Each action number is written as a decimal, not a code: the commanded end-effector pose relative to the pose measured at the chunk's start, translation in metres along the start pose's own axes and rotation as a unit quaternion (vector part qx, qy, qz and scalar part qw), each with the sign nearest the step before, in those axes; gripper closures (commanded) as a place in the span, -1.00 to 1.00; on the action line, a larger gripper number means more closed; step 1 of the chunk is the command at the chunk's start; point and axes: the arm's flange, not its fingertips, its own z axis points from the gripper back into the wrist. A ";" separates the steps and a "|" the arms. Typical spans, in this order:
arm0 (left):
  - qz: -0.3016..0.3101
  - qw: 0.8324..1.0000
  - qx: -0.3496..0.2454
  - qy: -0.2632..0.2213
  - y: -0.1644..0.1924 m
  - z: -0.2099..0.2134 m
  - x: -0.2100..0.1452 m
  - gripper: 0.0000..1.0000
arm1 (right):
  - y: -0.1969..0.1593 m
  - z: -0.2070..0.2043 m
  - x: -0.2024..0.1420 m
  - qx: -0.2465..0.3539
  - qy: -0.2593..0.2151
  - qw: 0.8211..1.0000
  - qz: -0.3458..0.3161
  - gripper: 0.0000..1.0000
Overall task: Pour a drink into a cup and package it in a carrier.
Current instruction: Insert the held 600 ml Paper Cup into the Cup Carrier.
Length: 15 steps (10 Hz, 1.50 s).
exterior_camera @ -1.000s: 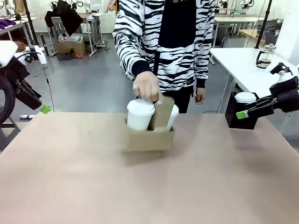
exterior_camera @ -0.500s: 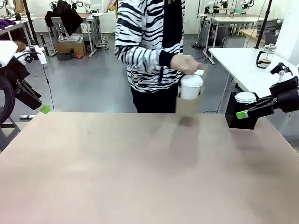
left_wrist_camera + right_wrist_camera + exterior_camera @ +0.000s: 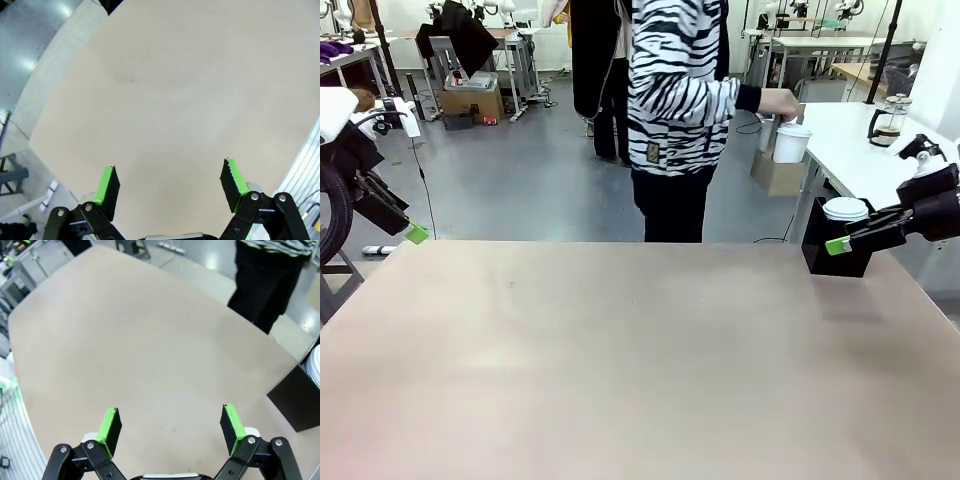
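Brown cardboard carrier (image 3: 778, 172) with lidded white paper cup (image 3: 791, 142) carried in person's hand (image 3: 779, 101), beyond far right corner of tan table (image 3: 620, 360), off its surface.

Right gripper (image 3: 836, 245) nearer, released, empty. Left gripper (image 3: 417, 233) at far left edge, released, empty.

We find no legible text, label, brand, number or sign on any surface in these views; nothing printed resolves well enough to read.
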 end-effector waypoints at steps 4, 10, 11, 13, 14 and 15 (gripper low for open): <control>0.001 1.000 0.001 0.001 -0.001 0.001 -0.001 -1.00 | -0.002 0.001 0.001 -0.002 0.000 1.000 0.014 -1.00; 0.001 1.000 0.001 0.001 -0.001 0.001 -0.001 -1.00 | -0.002 0.001 0.001 -0.002 0.000 1.000 0.014 -1.00; 0.001 1.000 0.001 0.001 -0.001 0.001 -0.001 -1.00 | -0.002 0.001 0.001 -0.002 0.000 1.000 0.014 -1.00; 0.001 1.000 0.001 0.001 -0.001 0.001 -0.001 -1.00 | -0.002 0.001 0.001 -0.002 0.000 1.000 0.014 -1.00; 0.001 1.000 0.001 0.001 -0.001 0.001 -0.001 -1.00 | -0.002 0.001 0.001 -0.002 0.000 1.000 0.014 -1.00; 0.001 1.000 0.001 0.001 -0.001 0.001 -0.001 -1.00 | -0.002 0.001 0.001 -0.002 0.000 1.000 0.014 -1.00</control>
